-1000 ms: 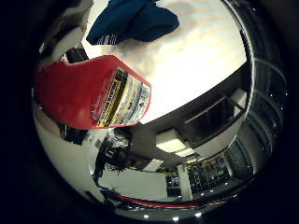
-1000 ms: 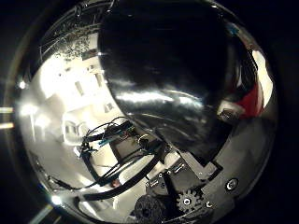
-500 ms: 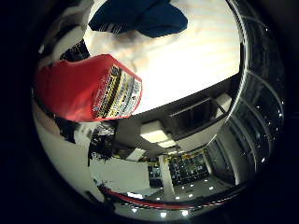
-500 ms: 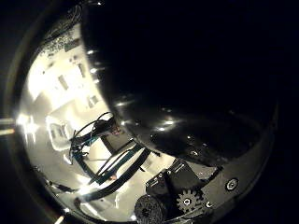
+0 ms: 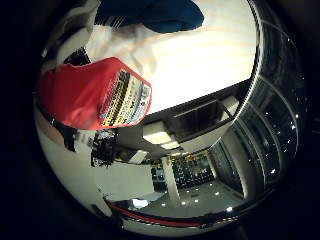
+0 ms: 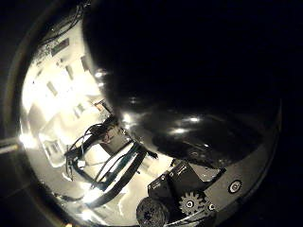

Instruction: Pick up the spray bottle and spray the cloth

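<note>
A: How far along is this looking?

B: The pick-up seems done, as far as I can judge. The red spray bottle is filling the upper left of the little-finger-side view, lifted clear of the pale table, with nothing under it but open room.

A: And the cloth?

B: The blue cloth is lying on that table at the top of the same frame, a little way beyond the bottle. I am seeing no wet patch on it, so the spraying itself looks to be what is left.

A: What is the hand doing?

B: In the thumb-side view its black geared body is showing, at the bottom of the frame. A big dark glossy shape is covering most of the upper right there, pressed close to the palm; probably the hand's own thumb or a finger, though I cannot be sure.

A: So is it clenched around the bottle?

B: I cannot tell; no fingers are showing clearly. The bottle sitting so near the palm suggests a hold, but that is only a guess.
</note>
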Motion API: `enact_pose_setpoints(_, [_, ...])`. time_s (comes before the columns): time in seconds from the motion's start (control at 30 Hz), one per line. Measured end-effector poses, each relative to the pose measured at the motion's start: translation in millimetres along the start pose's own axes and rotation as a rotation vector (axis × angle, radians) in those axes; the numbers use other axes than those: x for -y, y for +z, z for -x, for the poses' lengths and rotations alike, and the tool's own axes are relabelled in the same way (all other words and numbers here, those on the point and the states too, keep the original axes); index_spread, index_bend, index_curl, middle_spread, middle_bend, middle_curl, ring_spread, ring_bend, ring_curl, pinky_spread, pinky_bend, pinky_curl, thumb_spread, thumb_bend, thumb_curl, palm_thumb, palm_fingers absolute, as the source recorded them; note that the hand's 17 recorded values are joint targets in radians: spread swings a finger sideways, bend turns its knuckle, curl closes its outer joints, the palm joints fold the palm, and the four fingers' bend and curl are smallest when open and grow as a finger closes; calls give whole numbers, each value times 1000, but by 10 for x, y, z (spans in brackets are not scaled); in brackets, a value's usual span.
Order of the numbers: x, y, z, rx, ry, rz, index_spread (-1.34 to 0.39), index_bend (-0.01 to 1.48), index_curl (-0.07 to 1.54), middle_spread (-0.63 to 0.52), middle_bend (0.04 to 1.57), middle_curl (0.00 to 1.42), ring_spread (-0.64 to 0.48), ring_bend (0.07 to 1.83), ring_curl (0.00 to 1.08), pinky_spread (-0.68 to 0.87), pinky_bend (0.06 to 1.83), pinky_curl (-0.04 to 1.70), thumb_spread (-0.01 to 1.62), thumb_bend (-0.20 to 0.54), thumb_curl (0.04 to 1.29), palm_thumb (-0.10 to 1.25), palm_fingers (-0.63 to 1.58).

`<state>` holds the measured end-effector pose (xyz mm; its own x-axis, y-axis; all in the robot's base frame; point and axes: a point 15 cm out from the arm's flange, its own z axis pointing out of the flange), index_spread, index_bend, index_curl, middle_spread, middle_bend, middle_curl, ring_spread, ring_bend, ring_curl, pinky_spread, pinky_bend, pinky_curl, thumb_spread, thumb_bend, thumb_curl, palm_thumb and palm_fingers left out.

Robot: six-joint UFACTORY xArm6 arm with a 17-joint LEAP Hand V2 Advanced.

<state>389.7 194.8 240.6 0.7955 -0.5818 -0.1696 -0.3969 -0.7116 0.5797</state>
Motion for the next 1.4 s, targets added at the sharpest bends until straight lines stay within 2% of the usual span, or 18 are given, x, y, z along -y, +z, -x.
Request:
enact_pose_setpoints(0.7, [-41,-99,3,-26,10,-25,-270,1120,943,-149,1376,834,-208,1441,771,-138,1023,1426,288,-19,1015,1051,1113])
enact_pose_setpoints(0.97, [-100,-538,-46,-81,21,-213,-270,1120,943,-149,1376,833,-208,1441,771,-138,1023,1426,288,-19,1015,1051,1113])
enact_pose_setpoints(1.4, [-119,-1398,319,59,-26,-635,-270,1120,943,-148,1377,832,-208,1441,771,-138,1023,1426,294,-19,1013,1055,1113])
